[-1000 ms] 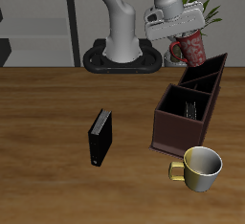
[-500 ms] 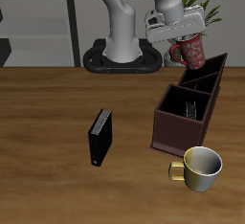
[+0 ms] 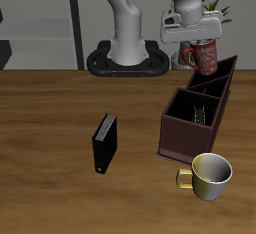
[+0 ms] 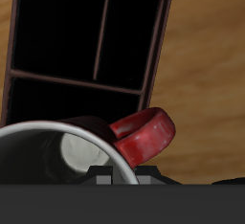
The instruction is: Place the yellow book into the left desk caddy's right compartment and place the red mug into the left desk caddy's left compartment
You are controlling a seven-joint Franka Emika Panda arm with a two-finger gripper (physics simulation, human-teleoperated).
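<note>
Fingers (image 3: 196,40) pinch the speckled red mug (image 3: 198,53) aloft above the dark brown divided caddy (image 3: 198,109), ready for lowering into its slanted section.

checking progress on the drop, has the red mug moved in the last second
Yes. The red mug, held in the gripper, has shifted sideways, farther over the left desk caddy and its slanted sections.

the wooden table (image 3: 50,118) carries 1 black book (image 3: 104,144), the left desk caddy (image 3: 197,111) and 1 cream mug (image 3: 209,176).
</note>
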